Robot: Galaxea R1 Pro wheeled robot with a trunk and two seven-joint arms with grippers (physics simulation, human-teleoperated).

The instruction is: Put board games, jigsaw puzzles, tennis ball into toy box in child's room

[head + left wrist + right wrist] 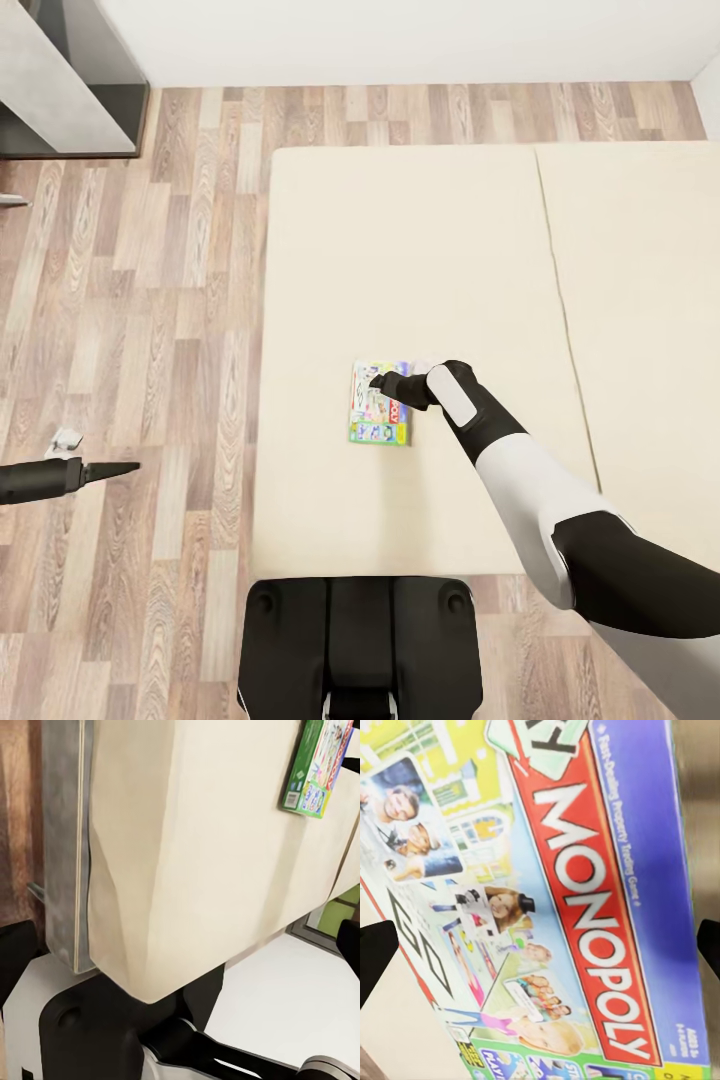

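Observation:
On the beige bed [400, 250] lies one board game [378, 408], a flat green-edged box with a cartoon cover and a red MONOPOLY band [585, 915]. My right gripper [385, 383] hovers over the box's far end, open, one dark fingertip [375, 956] showing on each side of the cover; I cannot tell whether it touches. The same board game [319, 765] appears in the left wrist view, lying on the mattress [202, 855]. My left gripper [112, 468] is out over the wood floor left of the bed, open and holding nothing.
A dark grey piece of furniture [70, 90] stands at the far left by the white wall. A second mattress section [640, 300] adjoins the bed on the right. A small pale part of my left wrist shows near my left gripper. My base [360, 640] meets the bed's near edge.

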